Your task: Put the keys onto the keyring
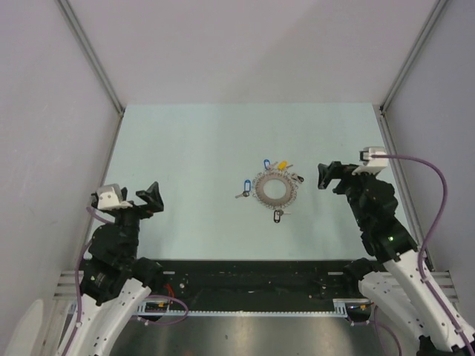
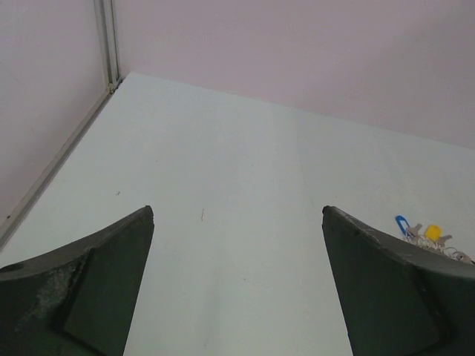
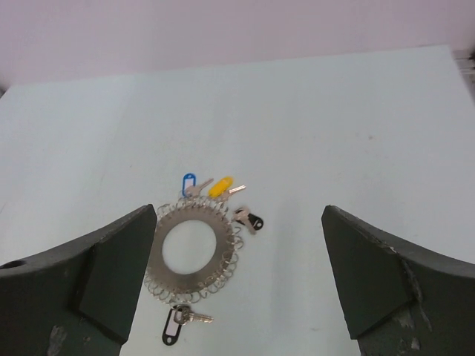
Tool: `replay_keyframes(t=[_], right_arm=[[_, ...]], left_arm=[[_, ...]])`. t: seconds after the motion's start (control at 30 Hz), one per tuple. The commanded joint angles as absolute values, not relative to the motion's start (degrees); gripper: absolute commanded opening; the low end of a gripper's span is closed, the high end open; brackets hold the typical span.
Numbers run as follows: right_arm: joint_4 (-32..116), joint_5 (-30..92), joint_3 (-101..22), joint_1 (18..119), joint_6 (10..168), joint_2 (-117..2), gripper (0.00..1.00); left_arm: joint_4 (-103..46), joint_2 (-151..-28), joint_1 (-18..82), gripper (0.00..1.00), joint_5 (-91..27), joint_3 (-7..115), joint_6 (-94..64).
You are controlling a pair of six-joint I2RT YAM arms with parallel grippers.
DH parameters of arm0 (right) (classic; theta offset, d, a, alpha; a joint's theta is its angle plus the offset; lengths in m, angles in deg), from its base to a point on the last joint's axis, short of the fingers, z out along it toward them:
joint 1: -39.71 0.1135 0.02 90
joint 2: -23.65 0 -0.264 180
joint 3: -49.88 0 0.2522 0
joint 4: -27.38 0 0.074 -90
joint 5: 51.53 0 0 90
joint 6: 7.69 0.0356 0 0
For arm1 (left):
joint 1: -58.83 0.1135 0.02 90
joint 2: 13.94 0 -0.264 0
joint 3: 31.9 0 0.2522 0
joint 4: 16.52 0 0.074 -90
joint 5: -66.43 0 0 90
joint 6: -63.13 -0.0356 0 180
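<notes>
Both tools are seen wide open and empty. The keyring lies flat on the table, just ahead of the right tool and a little toward its left finger. The keys are spread around its rim. The left tool is well apart and pointed past it, so the right arm is judged nearer for the coming move.
</notes>
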State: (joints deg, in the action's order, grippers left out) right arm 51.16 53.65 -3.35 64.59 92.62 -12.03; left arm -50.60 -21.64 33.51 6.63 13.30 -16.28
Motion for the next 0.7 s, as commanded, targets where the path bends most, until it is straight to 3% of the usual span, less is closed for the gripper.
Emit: replay_keyframes(t=[0.0,0.27,0.67], right_arm=[[55.2,61.8,-4.0,64.4,89.3,-4.9,1.0],[58.4,64.7,-4.0,64.4,86.1,6.1,1.0],[59.0,64.2,-3.4,64.4,86.4,6.5,1.0]], left_arm=[[-49.8,-19.1,33.8,1.0,7.5,12.9,-15.5],[-48.4,-16.0,33.8,1.0,6.0,12.2,-16.4],[-44.2,-15.9,33.8,1.0,6.8,11.2,-14.3]])
